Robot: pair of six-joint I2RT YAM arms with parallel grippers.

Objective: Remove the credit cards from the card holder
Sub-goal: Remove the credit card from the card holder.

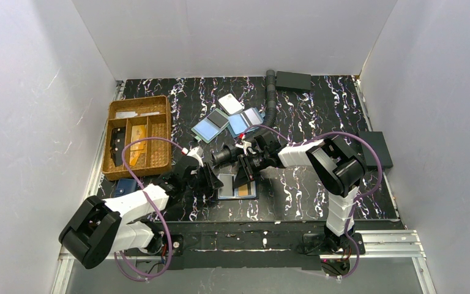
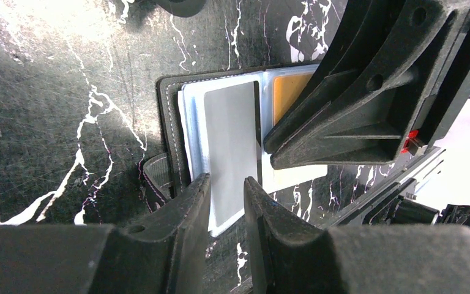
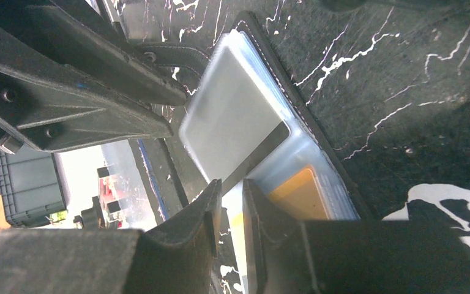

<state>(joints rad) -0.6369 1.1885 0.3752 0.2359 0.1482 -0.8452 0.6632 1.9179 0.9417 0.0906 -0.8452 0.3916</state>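
Observation:
The card holder [image 1: 237, 197] lies open on the table between both grippers; its black stitched rim shows in the left wrist view [image 2: 168, 122]. A pale light blue card [image 2: 229, 135] sits in its left pocket, with its near corner sticking out. An orange card [image 2: 287, 92] sits in the right pocket, and its pale end pokes out. My left gripper [image 2: 227, 187] is over the pale card's near edge with its jaws a narrow gap apart and the card face showing between them. My right gripper [image 3: 232, 190] is slightly open over the orange card's [image 3: 297, 196] protruding end.
A woven basket [image 1: 138, 138] stands at the left, with a navy pouch [image 1: 124, 185] in front of it. Two overlapping blue-and-dark rectangles [image 1: 211, 127] and a white tag [image 1: 231, 103] lie behind the grippers. A corrugated hose [image 1: 271, 98] and black boxes [image 1: 294, 79] [image 1: 376, 150] are at the back and right.

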